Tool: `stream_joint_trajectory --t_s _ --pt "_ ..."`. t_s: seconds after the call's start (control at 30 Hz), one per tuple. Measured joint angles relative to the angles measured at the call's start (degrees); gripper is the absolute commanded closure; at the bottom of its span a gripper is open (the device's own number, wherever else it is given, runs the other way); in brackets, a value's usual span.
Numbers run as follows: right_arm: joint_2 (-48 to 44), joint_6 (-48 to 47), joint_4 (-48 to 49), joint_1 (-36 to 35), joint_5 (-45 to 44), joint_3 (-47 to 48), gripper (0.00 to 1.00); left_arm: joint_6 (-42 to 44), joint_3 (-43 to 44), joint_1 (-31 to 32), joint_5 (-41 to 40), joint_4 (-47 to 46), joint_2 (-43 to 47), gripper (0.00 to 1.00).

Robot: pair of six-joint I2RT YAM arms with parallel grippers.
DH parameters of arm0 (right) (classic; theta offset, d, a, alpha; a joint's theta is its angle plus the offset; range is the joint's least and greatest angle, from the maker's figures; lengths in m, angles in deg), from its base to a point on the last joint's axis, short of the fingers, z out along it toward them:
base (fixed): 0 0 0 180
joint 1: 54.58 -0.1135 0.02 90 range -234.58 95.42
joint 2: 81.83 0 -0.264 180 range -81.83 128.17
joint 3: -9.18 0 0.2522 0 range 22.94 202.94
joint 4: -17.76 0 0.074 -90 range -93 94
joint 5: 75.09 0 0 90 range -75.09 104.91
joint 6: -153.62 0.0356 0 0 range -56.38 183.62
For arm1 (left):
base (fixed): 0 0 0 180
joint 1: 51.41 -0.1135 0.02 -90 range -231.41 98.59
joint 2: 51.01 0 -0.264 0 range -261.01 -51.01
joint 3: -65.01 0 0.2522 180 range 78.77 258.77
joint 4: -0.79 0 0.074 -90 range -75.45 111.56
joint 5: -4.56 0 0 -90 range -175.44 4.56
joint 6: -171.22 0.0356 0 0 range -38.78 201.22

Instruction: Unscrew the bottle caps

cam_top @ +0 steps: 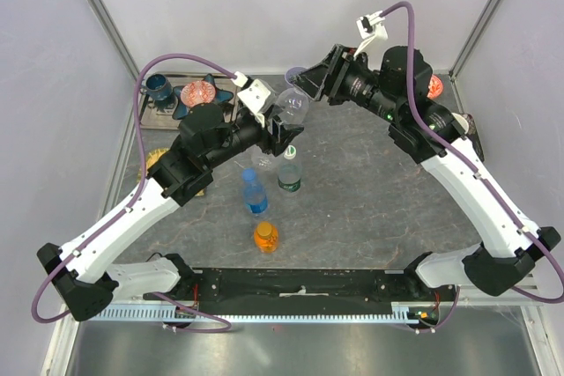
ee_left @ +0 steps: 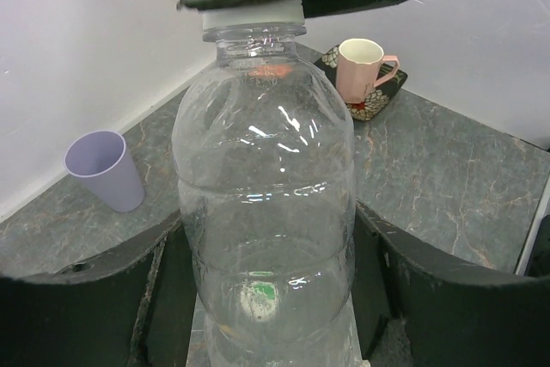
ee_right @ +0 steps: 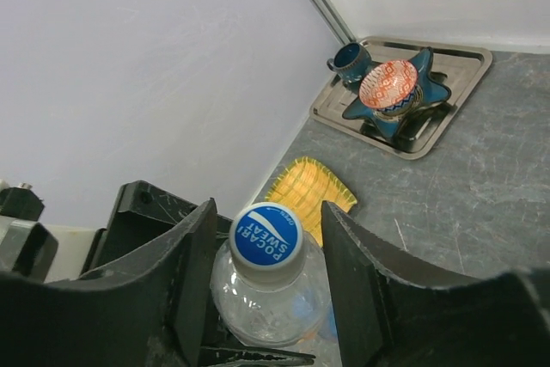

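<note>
My left gripper point(cam_top: 284, 134) is shut on the plain clear bottle point(cam_top: 292, 108) and holds it above the table; in the left wrist view its fingers point(ee_left: 378, 290) press the bottle's point(ee_left: 262, 186) sides. The bottle's blue cap point(ee_right: 267, 235) sits between the fingers point(ee_right: 352, 272) of my right gripper point(ee_right: 268, 212), which is open with a small gap on each side. The right gripper point(cam_top: 310, 85) is at the bottle's top. The blue-label bottle point(cam_top: 255, 193), green-label bottle point(cam_top: 289, 171) and short orange bottle point(cam_top: 266, 236) stand capped on the table.
A purple cup point(ee_left: 107, 169) stands by the back wall. A pink mug point(ee_left: 361, 70) sits on a dark patterned mat at the back right. A metal tray point(ee_right: 464, 66) holding a blue cup and a red bowl, and a yellow woven mat point(ee_right: 309, 191), are at the back left.
</note>
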Motion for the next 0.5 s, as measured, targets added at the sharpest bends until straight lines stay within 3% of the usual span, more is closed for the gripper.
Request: stream_joint_trajectory --t_s 0.17,0.23,0.33,0.4,0.5 --pt "0.0 -0.24 0.02 0.0 0.04 -1.11 0.59 0.13 0.0 0.0 -0.04 0.04 -0.13 0.71" --pt "-0.02 -0.44 0.02 -0.07 -0.11 -1.16 0.54 0.13 0.0 0.04 -0.04 0.04 -0.28 0.71" --pt "-0.13 -0.52 0.24 -0.15 -0.2 -1.44 0.36 0.2 0.0 0.04 -0.04 0.02 -0.28 0.71" --pt "-0.17 -0.55 0.2 -0.15 -0.28 -1.53 0.3 0.31 0.0 0.13 -0.04 -0.02 -0.31 0.71" --pt "-0.2 -0.61 0.24 -0.22 -0.72 -1.53 0.29 0.48 -0.02 0.22 -0.04 -0.02 -0.31 0.71"
